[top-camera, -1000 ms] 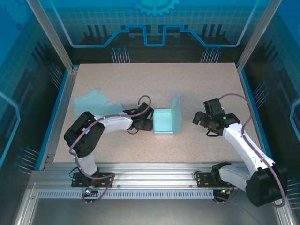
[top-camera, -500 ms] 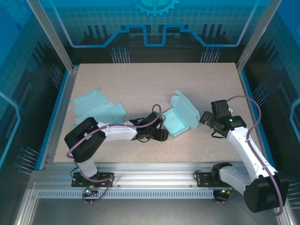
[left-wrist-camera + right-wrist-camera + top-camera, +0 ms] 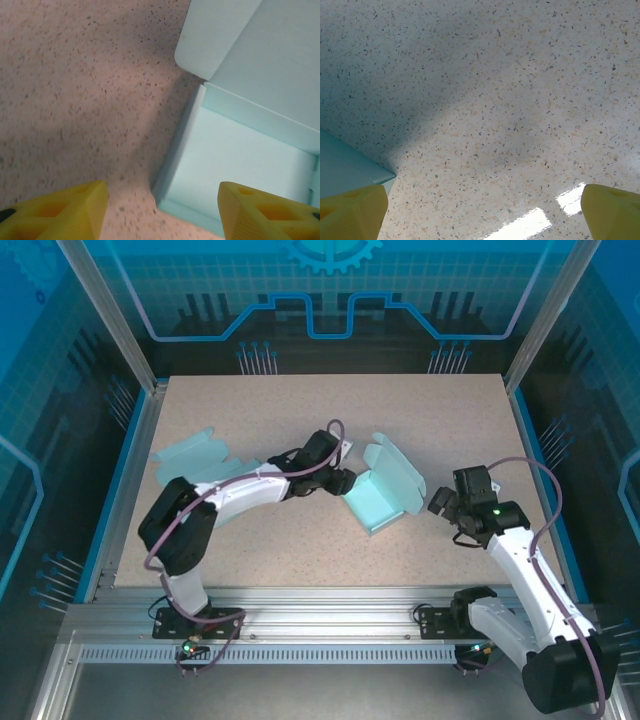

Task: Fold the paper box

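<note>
A: What lies far left?
B: A flat paper blank (image 3: 195, 465) on the table (image 3: 300, 410).
A: And the left jaws?
B: Partly open, empty, above the left corner of the paper box (image 3: 385, 498). The half-folded box sits mid-table.
A: The right jaws?
B: Spread wide, empty, over bare table just right of the box.

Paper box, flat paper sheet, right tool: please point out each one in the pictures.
paper box (image 3: 372, 508), top view, on its inner floor.
flat paper sheet (image 3: 192, 460), top view, on its middle.
right tool (image 3: 438, 504), top view, midway between its fingertips.
</note>
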Motion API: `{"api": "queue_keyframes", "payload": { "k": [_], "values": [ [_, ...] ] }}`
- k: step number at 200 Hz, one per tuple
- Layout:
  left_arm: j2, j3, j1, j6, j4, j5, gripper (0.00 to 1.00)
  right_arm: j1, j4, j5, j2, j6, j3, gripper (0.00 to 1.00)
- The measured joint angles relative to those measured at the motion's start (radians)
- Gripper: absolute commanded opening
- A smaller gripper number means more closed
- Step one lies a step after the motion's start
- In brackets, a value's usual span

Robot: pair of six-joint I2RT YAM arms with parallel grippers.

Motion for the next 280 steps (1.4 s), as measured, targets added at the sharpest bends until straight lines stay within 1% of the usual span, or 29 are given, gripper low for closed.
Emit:
{"api": "queue_keyframes", "payload": {
  "k": [27, 54, 109, 124, 138, 154, 168, 179, 213, 237, 247, 280],
  "values": [
    [0.085, 0.046, 0.001, 0.065, -0.014, 0.019, 0.62, 0.000, 0.000, -0.008, 0.000, 0.000, 0.000, 1.00],
    [0.137, 0.077, 0.000, 0.093, -0.034, 0.018, 0.62, 0.000, 0.001, -0.014, 0.000, 0.000, 0.000, 1.00],
    [0.167, 0.103, -0.003, 0.119, -0.034, 0.007, 0.62, 0.000, 0.004, -0.015, 0.000, 0.000, 0.000, 1.00],
    [0.187, 0.121, -0.008, 0.122, -0.034, -0.008, 0.58, 0.000, 0.008, -0.015, 0.000, 0.000, 0.000, 1.00],
    [0.209, 0.135, -0.014, 0.127, -0.035, -0.021, 0.57, 0.000, 0.009, -0.015, 0.000, 0.000, 0.000, 1.00],
    [0.235, 0.143, -0.023, 0.127, -0.035, -0.039, 0.53, 0.000, 0.009, -0.015, -0.001, 0.000, 0.000, 1.00],
    [0.248, 0.144, -0.028, 0.127, -0.045, -0.049, 0.45, 0.000, 0.009, -0.015, -0.003, 0.000, 0.000, 1.00],
    [0.253, 0.144, -0.030, 0.127, -0.051, -0.061, 0.43, 0.000, 0.009, -0.015, -0.007, 0.000, 0.000, 1.00],
    [0.254, 0.146, -0.032, 0.104, -0.052, -0.127, 0.35, 0.000, 0.012, -0.016, -0.013, 0.000, 0.000, 1.00],
    [0.254, 0.146, -0.032, 0.086, -0.052, -0.170, 0.32, 0.000, 0.012, -0.017, -0.013, 0.000, 0.000, 1.00],
    [0.254, 0.146, -0.032, 0.048, -0.055, -0.217, 0.30, 0.000, 0.015, -0.022, -0.013, -0.001, 0.000, 1.00],
    [0.254, 0.145, -0.029, -0.096, -0.081, -0.333, 0.29, 0.000, 0.039, -0.052, 0.003, -0.008, 0.000, 1.00]
  ]
}}
